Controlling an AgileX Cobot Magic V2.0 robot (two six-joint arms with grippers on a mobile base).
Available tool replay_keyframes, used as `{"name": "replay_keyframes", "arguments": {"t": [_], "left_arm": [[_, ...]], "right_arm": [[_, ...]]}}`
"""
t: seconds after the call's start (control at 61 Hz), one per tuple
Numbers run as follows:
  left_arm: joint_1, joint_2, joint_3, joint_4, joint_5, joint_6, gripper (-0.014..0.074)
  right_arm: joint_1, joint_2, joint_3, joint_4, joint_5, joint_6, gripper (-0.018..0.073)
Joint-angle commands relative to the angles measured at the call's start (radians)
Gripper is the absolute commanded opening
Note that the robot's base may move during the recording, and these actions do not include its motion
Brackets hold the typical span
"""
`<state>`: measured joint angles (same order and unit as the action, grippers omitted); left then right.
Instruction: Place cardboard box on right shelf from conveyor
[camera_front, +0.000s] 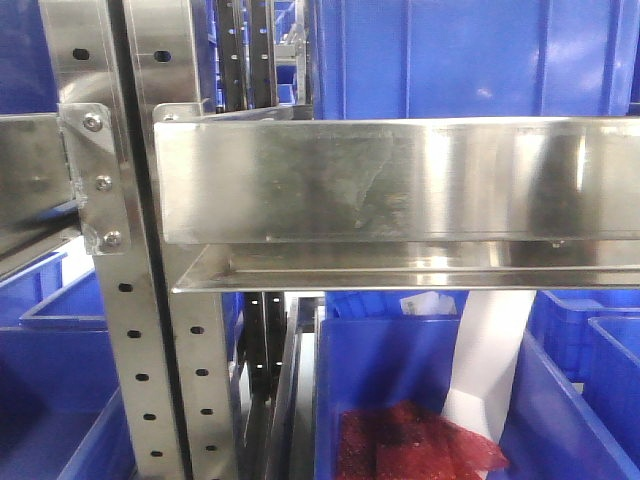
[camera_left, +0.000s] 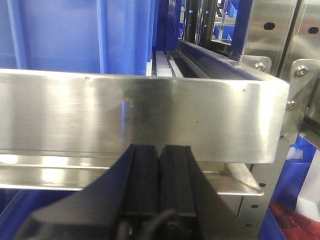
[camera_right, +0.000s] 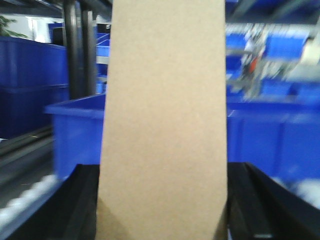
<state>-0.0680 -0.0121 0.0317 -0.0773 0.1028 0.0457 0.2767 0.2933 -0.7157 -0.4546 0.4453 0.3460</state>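
Note:
The tan cardboard box (camera_right: 165, 100) fills the middle of the right wrist view, standing on end. My right gripper (camera_right: 162, 172) is shut on it, with a black finger (camera_right: 82, 205) against each side. The right shelf (camera_front: 400, 185) spans the front view as a shiny steel lip, scuffed and reflective, fixed to a perforated upright (camera_front: 140, 330). Neither the box nor either gripper shows in the front view. My left gripper (camera_left: 160, 150) is shut on nothing, its pads pressed together just below a steel shelf lip (camera_left: 140, 117). The conveyor is in view at the lower left of the right wrist view.
Blue plastic bins stand above the shelf (camera_front: 470, 55) and below it (camera_front: 400, 380); the lower one holds red mesh (camera_front: 410, 440) and a white strip (camera_front: 490, 350). More blue bins (camera_right: 75, 135) lie behind the box. A bolted bracket (camera_front: 95, 180) joins another shelf at left.

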Motion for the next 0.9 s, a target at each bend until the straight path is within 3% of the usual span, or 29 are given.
{"name": "replay_keyframes", "arguments": {"t": [0.0,0.246,0.459,0.656,0.885], "left_arm": [[-0.001,-0.015,0.01,-0.006,-0.088,0.0,-0.0116],[-0.001,-0.015,0.01,-0.006,-0.088,0.0,-0.0116],[-0.001,-0.015,0.01,-0.006,-0.088,0.0,-0.0116],[-0.001,-0.015,0.01,-0.006,-0.088,0.0,-0.0116],[-0.001,-0.015,0.01,-0.006,-0.088,0.0,-0.0116]], "right_arm": [[-0.006,0.098,-0.078,-0.138,-0.137,-0.063,0.0155],[0.011,0.298,-0.157,-0.318,-0.199,-0.26,0.0155],[0.126,0.434,-0.156,-0.474,-0.215,-0.484,0.0155],[0.211,0.531,-0.154,-0.486,-0.208,-0.606,0.0155],[0.187,0.636,-0.153,-0.478,-0.209,-0.63,0.0153]]}}
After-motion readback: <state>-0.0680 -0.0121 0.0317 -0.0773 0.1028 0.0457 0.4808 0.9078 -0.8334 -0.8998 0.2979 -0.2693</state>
